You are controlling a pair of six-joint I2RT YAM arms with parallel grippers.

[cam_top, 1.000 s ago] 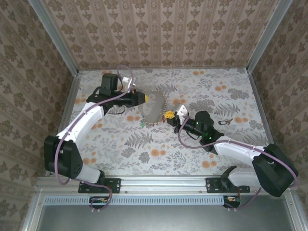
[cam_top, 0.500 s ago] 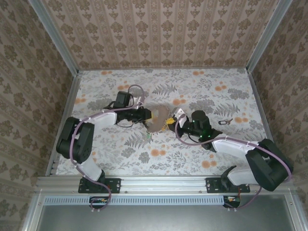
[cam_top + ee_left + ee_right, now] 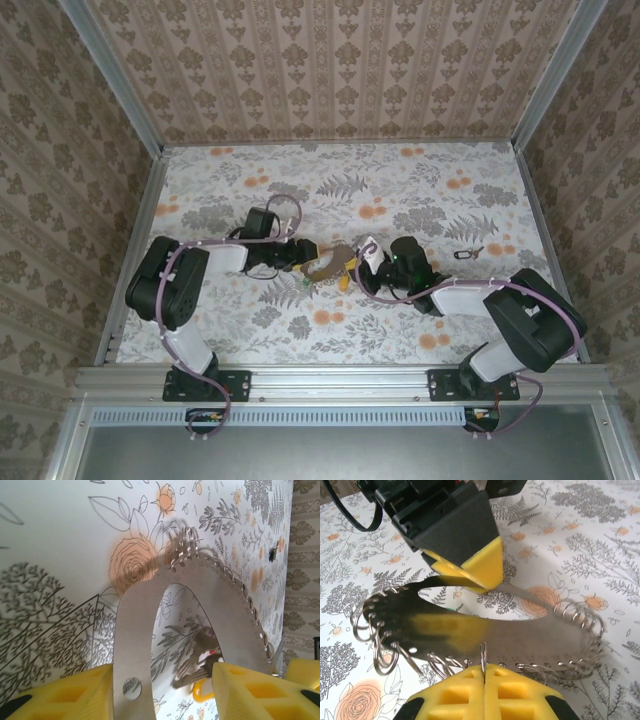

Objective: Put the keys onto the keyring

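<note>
1. My left claw point(image 3: 160, 675) is released, its yellow pads spread. One side of the keyring point(image 3: 520, 640), a flat metal hoop edged with small rings, stands just beside the left pad.
2. My right claw point(image 3: 484, 674) is clenched on the keyring's ringed rim, mid-table.
3. Through the hoop I see the keys point(image 3: 199, 662) bunched on the floral table point(image 3: 420, 180).
4. A small dark key point(image 3: 467, 252) lies well apart, to the right.

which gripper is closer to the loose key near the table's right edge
Right. The right gripper holds the keyring mid-table, left of the key; the left gripper is even farther left.
</note>
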